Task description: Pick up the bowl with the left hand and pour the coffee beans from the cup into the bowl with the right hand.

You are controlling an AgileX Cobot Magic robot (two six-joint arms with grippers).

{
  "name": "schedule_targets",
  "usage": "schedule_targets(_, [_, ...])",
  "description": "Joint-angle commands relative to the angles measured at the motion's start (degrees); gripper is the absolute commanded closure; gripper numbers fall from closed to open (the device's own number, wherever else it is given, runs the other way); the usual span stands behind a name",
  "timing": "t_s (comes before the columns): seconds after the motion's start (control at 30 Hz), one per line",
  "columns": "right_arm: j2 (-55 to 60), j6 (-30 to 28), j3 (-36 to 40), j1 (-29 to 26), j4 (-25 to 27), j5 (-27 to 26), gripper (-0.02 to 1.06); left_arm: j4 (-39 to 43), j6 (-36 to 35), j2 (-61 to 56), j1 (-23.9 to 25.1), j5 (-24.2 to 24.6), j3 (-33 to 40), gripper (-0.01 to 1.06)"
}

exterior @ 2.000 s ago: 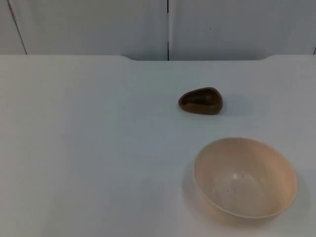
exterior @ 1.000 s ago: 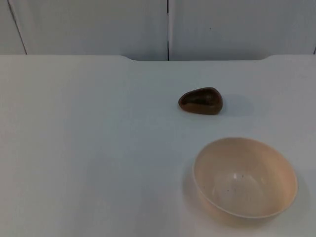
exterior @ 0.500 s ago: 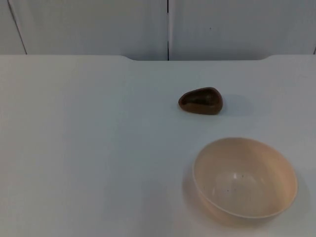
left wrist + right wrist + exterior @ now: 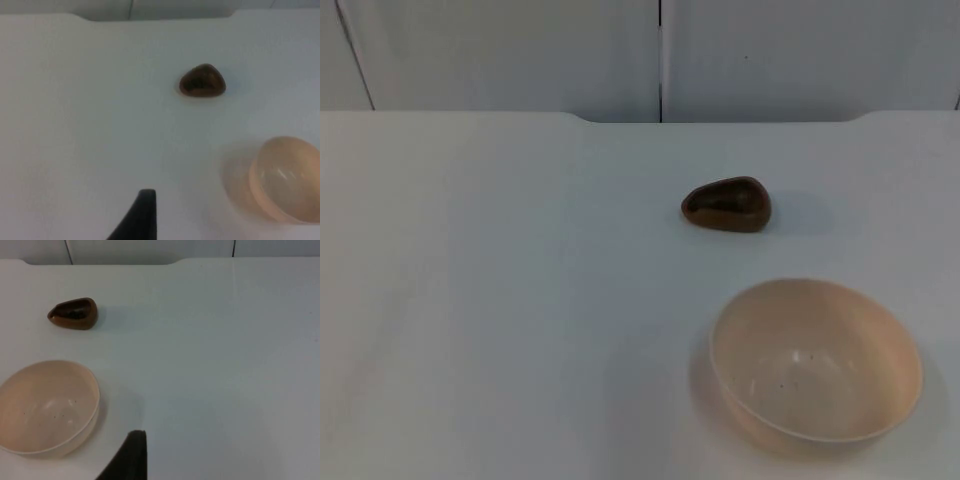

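Neither dish has moved: the cream bowl (image 4: pixel 816 360) and brown cup (image 4: pixel 726 205) sit untouched, each tool's spread unreadable.

Beige bowl (image 4: pixel 817 360) near brown cup (image 4: pixel 726 205)

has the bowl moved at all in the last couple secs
No. In the top view the bowl sits at the same spot on the table, just as far from the brown cup.

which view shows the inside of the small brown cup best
The right wrist view: the brown cup has its opening facing that camera, so its dark inside reads clearly. The top view shows it from the side with part of the opening. The left wrist view shows the cup's rim and dark inside too.
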Motion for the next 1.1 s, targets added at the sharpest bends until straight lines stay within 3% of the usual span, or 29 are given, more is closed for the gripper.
schedule_targets(0.0, [-0.16,0.19,0.56,-0.27,-0.03,-0.18,-0.01,-1.62,1.04,1.92,-1.2,0.09,-0.43,0.08])
schedule_targets(0.2, [-0.16,0.19,0.56,-0.27,-0.14,-0.18,-0.01,-2.16,1.97,10.68,-8.79,-1.05,-0.43,0.08])
schedule_targets(0.47, [-0.16,0.33,0.56,-0.27,-0.25,-0.18,-0.01,-2.05,1.48,21.45,-22.54,-8.93,-0.43,0.08])
schedule_targets(0.63, [-0.16,0.33,0.56,-0.27,-0.25,-0.18,-0.01,-2.05,1.32,27.39,-28.2,-11.93,-0.58,0.08])
schedule_targets(1.07, [-0.16,0.33,0.56,-0.27,-0.25,-0.18,-0.01,-3.22,1.32,37.78,-29.75,-13.97,-5.37,0.08])
